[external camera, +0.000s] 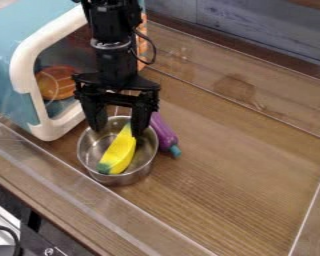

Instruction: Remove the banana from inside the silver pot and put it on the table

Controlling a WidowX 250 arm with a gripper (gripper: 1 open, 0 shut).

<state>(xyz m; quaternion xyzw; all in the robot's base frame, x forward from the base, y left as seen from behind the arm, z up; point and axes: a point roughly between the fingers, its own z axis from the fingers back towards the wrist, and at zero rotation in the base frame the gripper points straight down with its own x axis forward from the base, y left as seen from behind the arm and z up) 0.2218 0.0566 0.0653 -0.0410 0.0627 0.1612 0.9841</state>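
The yellow banana lies inside the silver pot, which stands on the brown table near its front left. My gripper hangs directly over the pot, open, its black fingers straddling the upper end of the banana without closing on it. The arm rises straight up from it to the top edge of the view.
A teal-and-cream toy microwave stands just left of the pot, an orange item inside it. A purple toy eggplant lies against the pot's right side. A clear raised rim runs along the table's front edge.
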